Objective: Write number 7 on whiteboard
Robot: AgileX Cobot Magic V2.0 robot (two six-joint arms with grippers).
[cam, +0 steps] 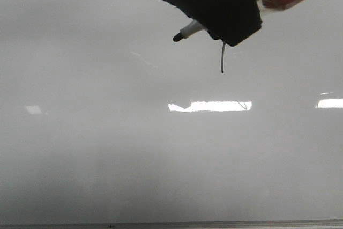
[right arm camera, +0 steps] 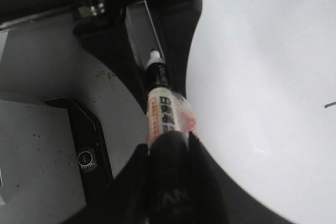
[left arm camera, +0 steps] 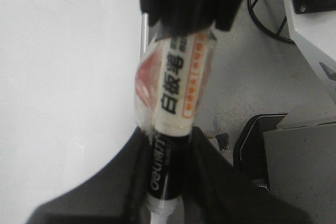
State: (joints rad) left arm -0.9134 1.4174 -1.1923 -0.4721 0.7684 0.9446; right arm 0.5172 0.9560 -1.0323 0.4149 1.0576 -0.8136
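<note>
Number 7 [cam: 222, 57]: only a thin, slightly curved stem shows on the whiteboard [cam: 107, 148], just below the fingers. Anything above it is covered in the front view, so I can't confirm a top bar.

Left gripper [left arm camera: 163, 203]: fingers pinched on the black end of the marker [left arm camera: 176, 103]. The barrel runs straight out from between them.

Right gripper [right arm camera: 168, 145]: fingers also clamped on the marker, at the labelled end. A short bit of stroke shows well off to the side of these fingers.

In the front view the marker tip sits just beside the stem's upper end, offset from it. Can't tell if it's touching the board.

Step, my read: stem is down, so this is late in the digit or a check of the bar. The next move depends on that. If the bar is missing, bring the tip to the stem's top end with light contact. If it's there, lift clear without smearing.

Text: cream label reads "白板笔" and the black section reads "deli". The orange strip is too small to read.
</note>
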